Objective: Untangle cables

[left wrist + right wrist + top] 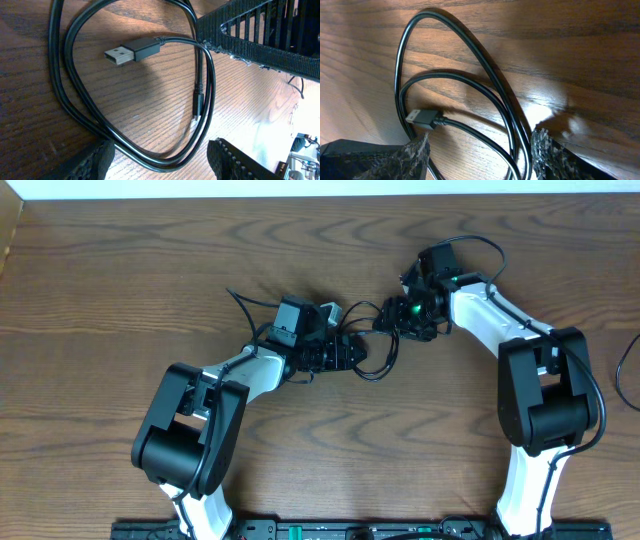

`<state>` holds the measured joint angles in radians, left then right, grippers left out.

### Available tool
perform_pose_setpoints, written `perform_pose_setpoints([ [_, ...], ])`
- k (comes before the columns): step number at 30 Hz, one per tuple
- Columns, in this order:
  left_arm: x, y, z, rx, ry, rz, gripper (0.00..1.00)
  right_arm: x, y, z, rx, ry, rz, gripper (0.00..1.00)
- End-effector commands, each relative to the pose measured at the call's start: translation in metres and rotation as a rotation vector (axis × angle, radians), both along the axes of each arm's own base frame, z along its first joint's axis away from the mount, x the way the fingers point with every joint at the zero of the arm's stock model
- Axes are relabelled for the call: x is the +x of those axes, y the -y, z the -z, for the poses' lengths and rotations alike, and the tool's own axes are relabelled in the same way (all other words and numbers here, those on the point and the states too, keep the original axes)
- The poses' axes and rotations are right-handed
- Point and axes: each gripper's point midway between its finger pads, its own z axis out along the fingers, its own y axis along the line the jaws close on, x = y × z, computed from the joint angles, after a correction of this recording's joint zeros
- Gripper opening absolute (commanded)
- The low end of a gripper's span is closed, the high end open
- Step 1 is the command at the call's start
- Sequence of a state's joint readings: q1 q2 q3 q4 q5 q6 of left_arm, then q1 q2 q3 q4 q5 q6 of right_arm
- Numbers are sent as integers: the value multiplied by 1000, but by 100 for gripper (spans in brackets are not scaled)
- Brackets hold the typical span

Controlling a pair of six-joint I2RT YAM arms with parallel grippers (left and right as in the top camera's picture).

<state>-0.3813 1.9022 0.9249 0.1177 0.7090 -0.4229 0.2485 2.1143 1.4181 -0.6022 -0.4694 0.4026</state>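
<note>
Both arms meet mid-counter (100, 280) over the black cable (426, 15), which lies coiled in overlapping loops.
- Left end effector (160, 161): fingers apart, straddling the bottom of a loop, gripping nothing.
- Right end effector (480, 155): fingers apart, at least two strands running between them, nothing pinched.
- USB plug (132, 51) and small plug (197, 102) both sit inside the loop.
- White cable: can't pick it out, possibly hidden under the arms.

Risks:
- The right closes on several strands at once, so a pull cinches the coil.
- A plug snags on a strand when dragged.
- The end effectors are close enough to clash.
</note>
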Motion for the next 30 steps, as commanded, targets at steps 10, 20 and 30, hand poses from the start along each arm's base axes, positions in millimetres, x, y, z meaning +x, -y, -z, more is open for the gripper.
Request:
perform_pose_setpoints([
  [10,-14,1,13,-18,-64,20,65,-50,13,74,-150,-193,52,69],
  [20,-14,2,11,-27,-59,24,61,-52,8,77,-191,-182,65,74],
  [30,-15,4,10,-35,-63,31,61,-66,31,82,-302,-258,132,79],
])
